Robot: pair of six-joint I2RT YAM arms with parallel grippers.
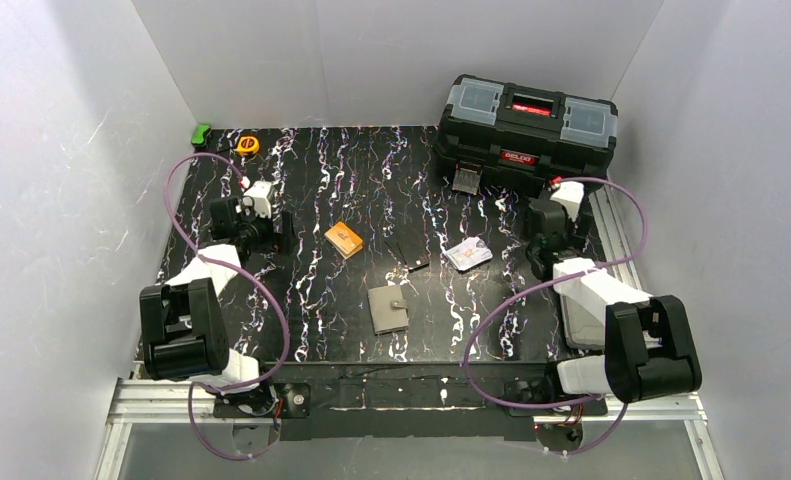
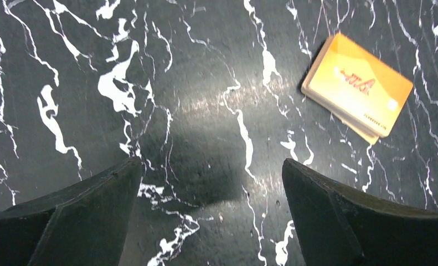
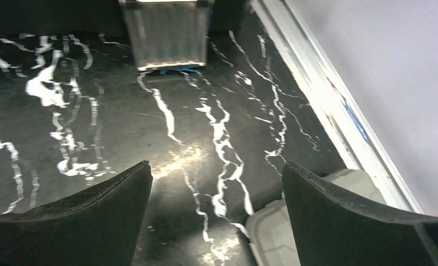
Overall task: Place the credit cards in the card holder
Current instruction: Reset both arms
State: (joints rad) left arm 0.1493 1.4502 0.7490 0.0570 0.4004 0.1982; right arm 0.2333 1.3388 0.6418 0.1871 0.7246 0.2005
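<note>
The credit cards (image 1: pixel 468 254), pale and loosely fanned, lie on the black marbled table right of centre. The card holder (image 1: pixel 388 309), a taupe wallet with a snap tab, lies shut near the front middle. My left gripper (image 1: pixel 256 232) hovers at the left, open and empty; in the left wrist view (image 2: pixel 211 162) only bare table lies between its fingers. My right gripper (image 1: pixel 549 232) hovers at the right, open and empty, and in the right wrist view (image 3: pixel 216 164) it is over bare table. Neither wrist view shows the cards or the holder.
An orange block (image 1: pixel 343 238) lies left of centre, also in the left wrist view (image 2: pixel 360 91). A thin black piece (image 1: pixel 408 255) lies between it and the cards. A black toolbox (image 1: pixel 526 130) stands back right. A white container (image 3: pixel 294 227) sits under the right arm. A yellow tape measure (image 1: pixel 248 145) is back left.
</note>
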